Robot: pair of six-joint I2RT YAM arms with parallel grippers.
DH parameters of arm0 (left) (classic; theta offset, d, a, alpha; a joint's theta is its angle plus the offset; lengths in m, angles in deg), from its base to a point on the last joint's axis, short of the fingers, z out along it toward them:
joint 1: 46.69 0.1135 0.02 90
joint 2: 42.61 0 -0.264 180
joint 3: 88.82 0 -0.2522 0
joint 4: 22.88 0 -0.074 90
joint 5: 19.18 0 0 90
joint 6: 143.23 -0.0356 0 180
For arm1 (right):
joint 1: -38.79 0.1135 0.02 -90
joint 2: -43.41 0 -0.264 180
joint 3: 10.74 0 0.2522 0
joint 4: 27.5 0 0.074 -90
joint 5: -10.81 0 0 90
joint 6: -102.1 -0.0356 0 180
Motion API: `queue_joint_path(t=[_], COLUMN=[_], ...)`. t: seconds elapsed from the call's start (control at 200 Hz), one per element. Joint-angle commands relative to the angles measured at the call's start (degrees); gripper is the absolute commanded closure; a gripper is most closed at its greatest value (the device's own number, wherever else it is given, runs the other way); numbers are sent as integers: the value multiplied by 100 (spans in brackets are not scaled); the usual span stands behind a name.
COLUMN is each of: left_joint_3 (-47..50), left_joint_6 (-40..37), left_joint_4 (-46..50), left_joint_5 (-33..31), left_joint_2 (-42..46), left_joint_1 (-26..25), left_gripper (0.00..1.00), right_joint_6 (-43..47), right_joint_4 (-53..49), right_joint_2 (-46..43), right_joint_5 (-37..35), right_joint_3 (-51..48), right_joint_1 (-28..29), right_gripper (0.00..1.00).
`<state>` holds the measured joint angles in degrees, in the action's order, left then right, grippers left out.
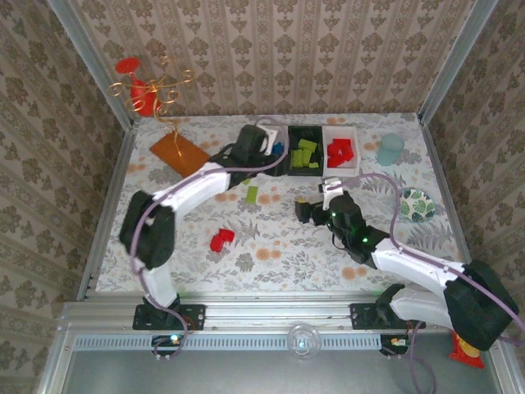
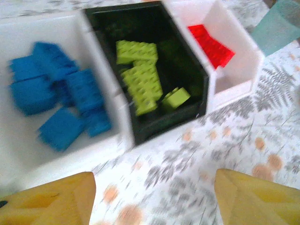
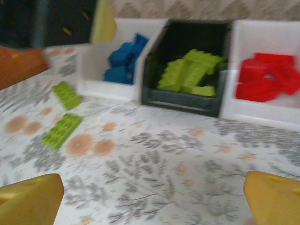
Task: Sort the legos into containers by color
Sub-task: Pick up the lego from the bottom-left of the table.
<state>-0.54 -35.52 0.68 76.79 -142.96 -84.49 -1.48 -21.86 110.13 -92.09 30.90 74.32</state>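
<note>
Left hand [image 2: 154,187], fingers spread and seemingly empty, hovers just short of the blue legos [image 2: 56,93] in their white bin [image 2: 18,154].

blue legos [image 2: 61,101]: left bin [image 2: 18,140] | green legos [image 2: 140,79]: black bin [image 2: 187,61] | red legos [image 2: 211,47]: right bin [image 2: 234,89] | loose: green pair [image 3: 61,131], two red legos [image 1: 221,239]

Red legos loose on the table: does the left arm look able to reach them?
Probably yes: the red legos lie on bare table beside the left arm, uncovered, and the left tool is open and empty.
</note>
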Motion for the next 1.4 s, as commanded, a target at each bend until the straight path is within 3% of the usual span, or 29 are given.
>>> queue_joint_path(t=[0.0,0.155,0.355,0.57,0.715,0.97,1.395], left_joint_3=[1037,2344,2996,3481,3569,3515,3664], left_joint_6=[-219,-75,-26,145,266,320,424], left_joint_4=[374,950,1941,2373,2496,2482,2436], left_joint_5=[-659,-678,-456,11,-162,-405,-668], left_joint_2=[821,1877,2555,2812,2545,1905,1880], left_joint_1=[293,623,626,566,494,416,405], left_gripper=[30,30,27,24,25,38,63], right_joint_6=[263,387,486,485,463,480,393], right_joint_4=[196,272,297,257,231,161,55], right_joint_2=[379,720,987,1010,976,837,614], right_joint_5=[1392,1994,2424,2267,2198,1981,1053], right_joint_3=[314,470,583,605,605,565,456], right_joint_1=[108,244,315,337,341,349,349], right_gripper=[0,1,1,1,1,1,0])
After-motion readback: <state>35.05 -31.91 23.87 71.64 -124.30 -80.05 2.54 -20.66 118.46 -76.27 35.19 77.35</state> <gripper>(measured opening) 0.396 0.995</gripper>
